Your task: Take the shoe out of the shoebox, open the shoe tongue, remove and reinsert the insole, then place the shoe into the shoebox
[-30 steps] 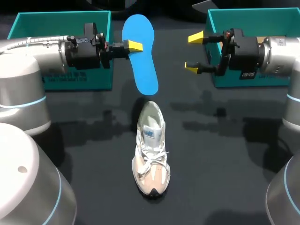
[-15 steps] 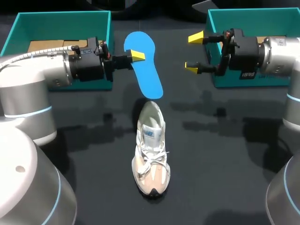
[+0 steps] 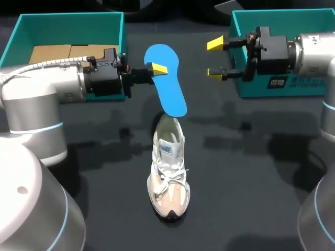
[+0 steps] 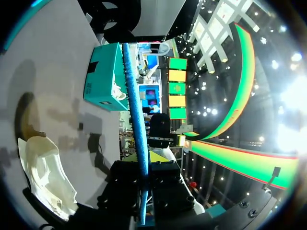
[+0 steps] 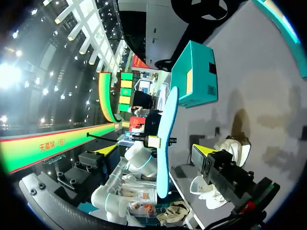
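Observation:
A blue insole hangs in the air above the heel of the white and beige shoe, its lower tip close over the shoe's opening. My left gripper is shut on the insole's side edge. In the left wrist view the insole runs edge-on out from between that gripper's fingers, with the shoe on the table beside it. My right gripper is open and holds nothing, off to the right of the insole. In the right wrist view the insole stands ahead of this gripper.
A teal shoebox with cardboard inside stands at the back left, behind my left arm. A second teal box sits at the back right beside my right arm. The shoe lies toe toward the front on the dark table.
My left gripper has carried the insole to the right and nearer the shoe's heel. The right gripper has shifted slightly toward the back and stays open.

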